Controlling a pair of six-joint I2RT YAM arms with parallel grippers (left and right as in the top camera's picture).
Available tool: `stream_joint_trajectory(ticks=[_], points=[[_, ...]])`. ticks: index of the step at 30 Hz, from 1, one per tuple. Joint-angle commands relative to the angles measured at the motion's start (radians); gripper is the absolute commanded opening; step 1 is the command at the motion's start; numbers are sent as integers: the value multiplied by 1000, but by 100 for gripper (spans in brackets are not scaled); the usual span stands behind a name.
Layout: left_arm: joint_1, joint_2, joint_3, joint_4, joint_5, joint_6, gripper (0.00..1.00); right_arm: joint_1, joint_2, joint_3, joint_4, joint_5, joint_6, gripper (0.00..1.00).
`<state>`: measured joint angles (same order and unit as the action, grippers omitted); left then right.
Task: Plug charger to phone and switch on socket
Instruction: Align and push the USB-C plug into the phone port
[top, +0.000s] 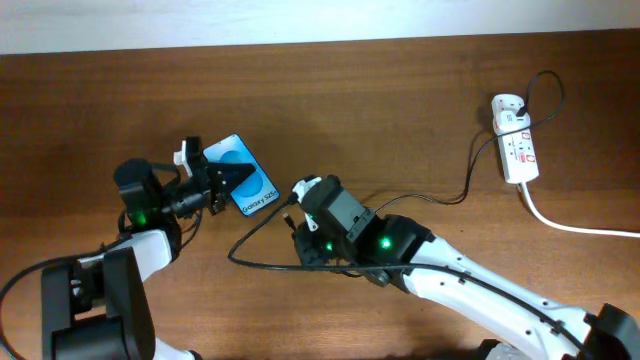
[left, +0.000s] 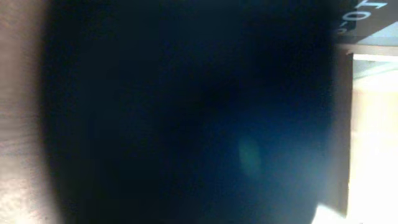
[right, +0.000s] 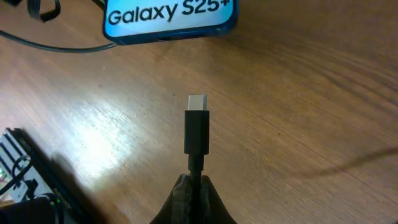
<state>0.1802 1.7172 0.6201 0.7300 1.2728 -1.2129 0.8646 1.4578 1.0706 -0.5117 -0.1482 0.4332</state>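
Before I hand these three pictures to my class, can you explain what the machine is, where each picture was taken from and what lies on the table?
These are two robot arms at a wooden table. The wide picture looks down from above; the other two come from a camera on each wrist. The left claw, closed, holds the phone up off the table, so its camera sees mostly dark blur. The right claw pinches the charger, its metal tip pointing at the phone's edge, not yet in. The white socket lies far to the right.
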Motion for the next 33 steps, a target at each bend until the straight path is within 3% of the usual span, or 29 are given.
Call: stream_joint_trajectory(ticks=[1, 7, 12, 19, 33], points=[[3, 3, 25, 10, 78, -33, 0, -2, 4, -1, 31, -112, -10, 4], [-82, 3, 25, 90, 38, -32, 0, -2, 4, -1, 49, -102, -18, 4], [-82, 3, 25, 107, 21, -32, 0, -2, 4, -1, 60, -44, -5, 4], [-82, 3, 25, 108, 10, -32, 0, -2, 20, -1, 66, -25, 127, 4], [-82, 3, 25, 108, 22, -59, 0, -2, 26, 0, 86, -28, 126, 4]])
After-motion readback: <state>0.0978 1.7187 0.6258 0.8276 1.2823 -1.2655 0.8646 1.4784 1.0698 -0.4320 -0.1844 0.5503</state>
